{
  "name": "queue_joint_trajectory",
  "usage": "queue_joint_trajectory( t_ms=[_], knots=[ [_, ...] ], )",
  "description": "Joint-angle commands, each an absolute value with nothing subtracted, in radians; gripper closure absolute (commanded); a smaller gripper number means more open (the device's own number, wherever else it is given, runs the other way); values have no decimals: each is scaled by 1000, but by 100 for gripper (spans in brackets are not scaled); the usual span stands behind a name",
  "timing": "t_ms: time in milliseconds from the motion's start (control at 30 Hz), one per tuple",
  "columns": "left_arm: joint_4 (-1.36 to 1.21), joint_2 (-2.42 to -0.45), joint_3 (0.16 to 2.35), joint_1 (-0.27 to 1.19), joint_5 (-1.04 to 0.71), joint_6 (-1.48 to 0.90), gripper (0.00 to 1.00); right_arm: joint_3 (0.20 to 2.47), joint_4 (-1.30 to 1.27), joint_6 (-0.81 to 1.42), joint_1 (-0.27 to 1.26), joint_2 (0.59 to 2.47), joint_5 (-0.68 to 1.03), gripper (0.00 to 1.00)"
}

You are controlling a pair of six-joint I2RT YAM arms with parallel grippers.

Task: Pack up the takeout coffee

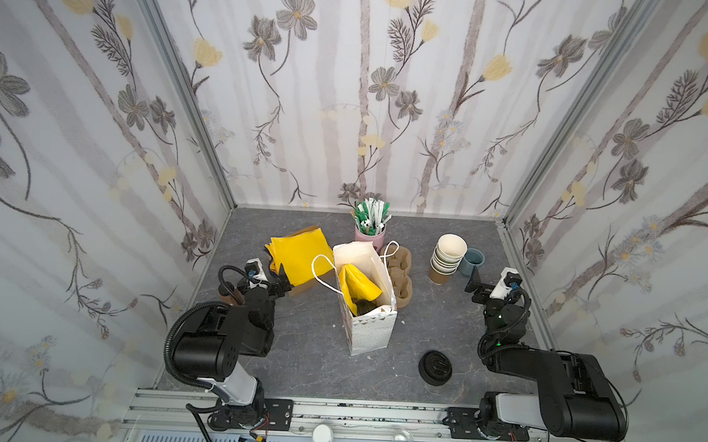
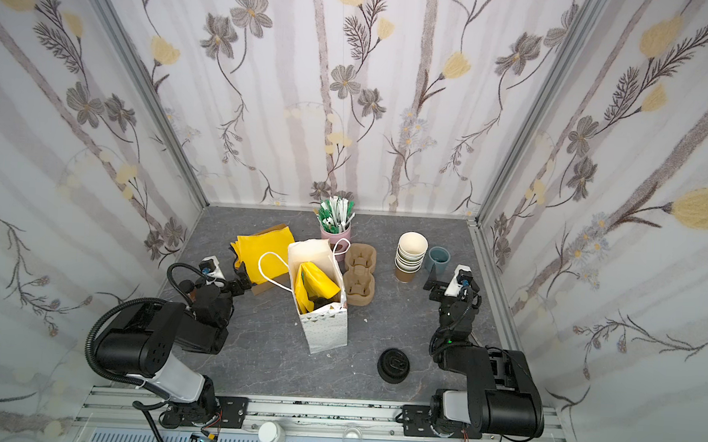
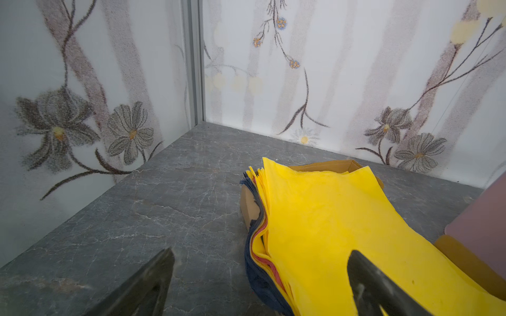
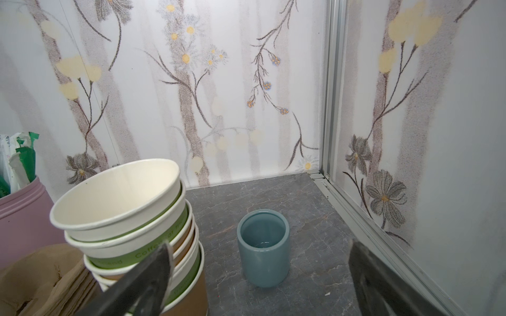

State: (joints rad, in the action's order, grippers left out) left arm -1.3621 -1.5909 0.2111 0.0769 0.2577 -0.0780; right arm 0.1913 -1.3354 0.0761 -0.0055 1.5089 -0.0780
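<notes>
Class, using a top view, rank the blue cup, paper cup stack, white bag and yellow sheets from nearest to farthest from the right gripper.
From the right gripper:
1. blue cup, just ahead of it.
2. paper cup stack, left of that cup.
3. white bag, table centre.
4. yellow sheets, far left.

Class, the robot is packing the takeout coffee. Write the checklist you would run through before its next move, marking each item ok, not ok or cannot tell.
1. Left gripper open and empty: ok.
2. Right gripper open and empty: ok.
3. Paper bag upright, mouth open: ok.
4. Takeout coffee inside the bag: cannot tell; only a dark shape shows beside the yellow paper.
5. Black lid pile lying apart from the bag: ok.
</notes>
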Motion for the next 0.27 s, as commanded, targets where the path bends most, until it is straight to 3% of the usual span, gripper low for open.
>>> queue_joint_trajectory(
  t_ms=[0, 233],
  knots=[
    [-1412, -1593, 208, 103, 331, -40, 0, 215, -1298, 45, -2, 1519, -31, 0],
    [-1417, -1596, 212, 101, 326, -40, 0, 206, -1304, 37, 5, 1513, -46, 0]
  ],
)
